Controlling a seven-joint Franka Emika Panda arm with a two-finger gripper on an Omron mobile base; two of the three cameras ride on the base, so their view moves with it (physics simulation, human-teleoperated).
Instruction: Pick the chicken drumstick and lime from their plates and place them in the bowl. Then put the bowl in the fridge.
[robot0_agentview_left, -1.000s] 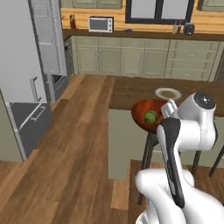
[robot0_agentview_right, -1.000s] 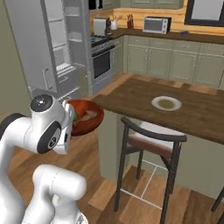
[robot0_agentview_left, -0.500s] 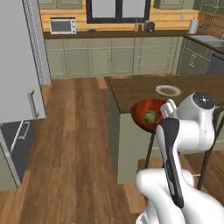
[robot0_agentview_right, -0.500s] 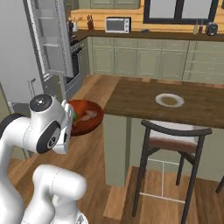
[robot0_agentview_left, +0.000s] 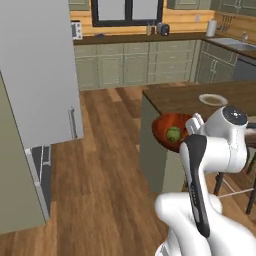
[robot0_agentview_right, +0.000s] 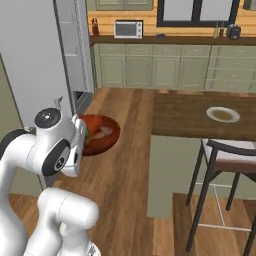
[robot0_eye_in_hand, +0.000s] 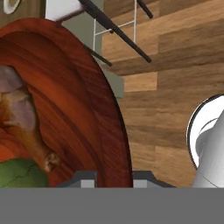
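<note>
Bowl (robot0_agentview_left: 172, 131) is off the worktop and carried in the air beside the island's near corner, with the lime (robot0_agentview_left: 173, 133) resting inside it and the chicken drumstick (robot0_eye_in_hand: 19, 118) lying against the lime in the hand view. We find the gripper (robot0_eye_in_hand: 114, 177) clamped on the bowl's rim, the wooden wall rising straight up between the two finger tips at the bottom of that view.

What has changed over the last second is the viewpoint, not the load. Both base views have swung round: the fridge (robot0_agentview_left: 37, 75), which earlier stood well off to the left, now fills the left side of the left base view with its grey door close by, and the window wall has slid across the background. The bowl sits in the same place relative to the arm in each of the earlier pictures and now, so we judge that the base is turning and driving while the arm holds its pose.

For the task, we take the loading of the bowl as complete and the transport to the fridge as under way. One plate (robot0_agentview_right: 223, 114) remains on the island's worktop, toward its left end. The open fridge shelves (robot0_agentview_right: 70, 47) appear at the upper left of the right base view; the approach looks unfinished.
</note>
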